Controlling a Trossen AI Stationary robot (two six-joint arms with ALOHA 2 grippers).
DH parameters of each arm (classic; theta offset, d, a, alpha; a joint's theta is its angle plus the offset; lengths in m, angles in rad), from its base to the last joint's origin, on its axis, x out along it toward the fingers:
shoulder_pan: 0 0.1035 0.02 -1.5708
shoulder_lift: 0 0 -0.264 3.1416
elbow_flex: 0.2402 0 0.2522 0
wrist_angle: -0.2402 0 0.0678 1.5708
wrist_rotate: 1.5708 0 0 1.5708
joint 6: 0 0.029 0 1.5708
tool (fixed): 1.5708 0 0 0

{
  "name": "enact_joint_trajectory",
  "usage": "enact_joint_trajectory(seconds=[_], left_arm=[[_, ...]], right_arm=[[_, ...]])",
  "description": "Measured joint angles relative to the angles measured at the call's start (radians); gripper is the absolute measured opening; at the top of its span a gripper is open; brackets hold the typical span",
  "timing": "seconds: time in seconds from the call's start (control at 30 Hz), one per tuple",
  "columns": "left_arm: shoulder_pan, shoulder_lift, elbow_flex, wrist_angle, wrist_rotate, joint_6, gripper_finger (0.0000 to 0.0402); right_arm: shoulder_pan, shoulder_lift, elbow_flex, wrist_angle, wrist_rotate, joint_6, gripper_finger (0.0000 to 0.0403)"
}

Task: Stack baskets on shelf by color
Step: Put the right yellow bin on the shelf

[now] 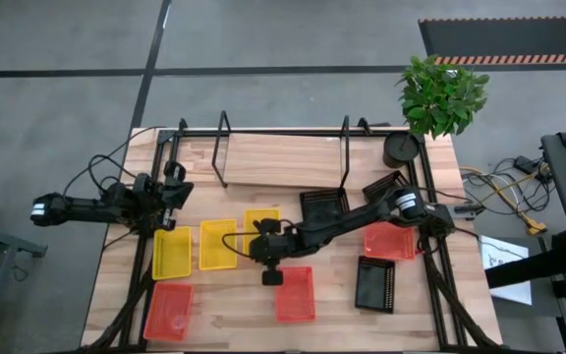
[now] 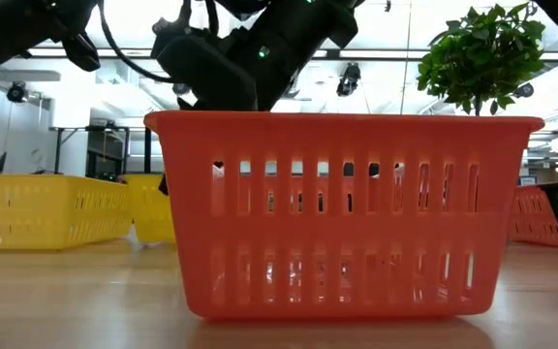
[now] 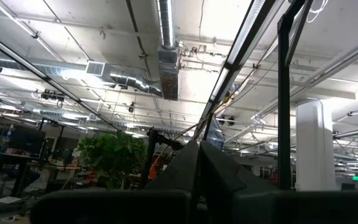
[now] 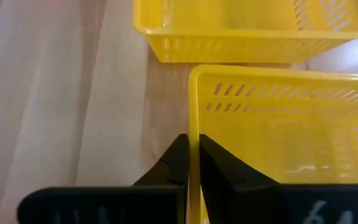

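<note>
Three yellow baskets sit on the table left of centre: one at the left [image 1: 172, 253], a middle one [image 1: 217, 244] and a right one [image 1: 261, 221]. My right gripper [image 1: 258, 241] reaches in from the table's right and is shut on the right yellow basket [image 4: 278, 137]. Orange baskets [image 1: 294, 293] [image 1: 168, 310] [image 1: 391, 239] and black baskets [image 1: 322, 206] [image 1: 374, 283] lie around it. The wire shelf [image 1: 283, 157] stands along the far edge. My left gripper [image 1: 170, 187] waits at the table's left, shut [image 3: 199, 165] and pointing up. My right gripper pinches the upper rim of the yellow basket's near end wall [image 4: 191, 127], one finger inside the basket and one outside. The fingers slant down from the table's right and lie along the wall. The basket sits flat on the table.
A potted plant [image 1: 442, 93] and a round dark pot [image 1: 401, 149] stand at the far right corner. A third black basket [image 1: 386, 187] lies by the shelf's right end. In the low view an orange basket [image 2: 342, 213] fills the foreground.
</note>
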Motion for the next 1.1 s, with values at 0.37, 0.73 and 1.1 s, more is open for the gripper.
enact_joint_trajectory(seconds=[0.37,0.73,1.1], left_arm=[[0.0,0.0,0.0,0.0,0.0,0.0,0.0],[0.0,0.0,0.0,0.002,0.0,0.001,0.0],[0.0,0.0,0.0,0.006,-0.004,0.003,0.0]], right_arm=[[0.0,-0.118,0.042,-0.072,0.009,-0.088,0.0013],[-0.051,-0.22,0.05,-0.064,0.203,-0.261,0.0013],[-0.261,-0.13,0.05,0.078,0.203,-0.354,0.0013]])
